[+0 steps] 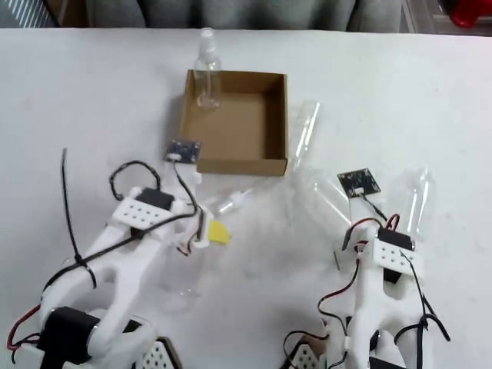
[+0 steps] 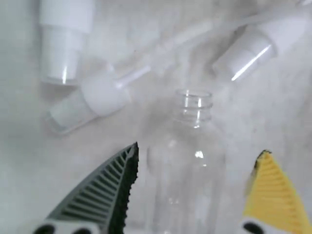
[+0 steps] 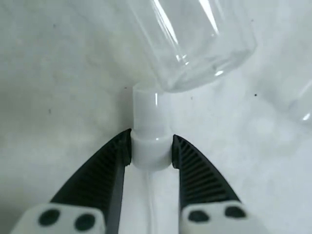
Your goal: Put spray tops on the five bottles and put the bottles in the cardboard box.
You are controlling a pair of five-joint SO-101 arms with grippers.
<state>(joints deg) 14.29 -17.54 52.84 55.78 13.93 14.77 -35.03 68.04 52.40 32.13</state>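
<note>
My left gripper (image 2: 200, 151) stands open, its black and yellow fingers on either side of a clear bottle (image 2: 192, 161) with no top that lies on the table. Three white spray tops lie just beyond the bottle's open neck: one (image 2: 63, 44), a second (image 2: 95, 97) and a third (image 2: 263, 44). My right gripper (image 3: 151, 139) is shut on the collar of another white spray top (image 3: 151, 122), whose tube runs back between the fingers. A clear bottle's base (image 3: 195, 39) lies just past it. The cardboard box (image 1: 234, 165) sits at the table's back middle. A topped bottle (image 1: 206, 73) stands at its far-left corner.
Clear topless bottles lie to the right of the box (image 1: 304, 134) and near the right arm (image 1: 415, 201). A spray top (image 1: 231, 202) lies in front of the box by the left arm's yellow finger (image 1: 219, 233). Cables trail from both arms.
</note>
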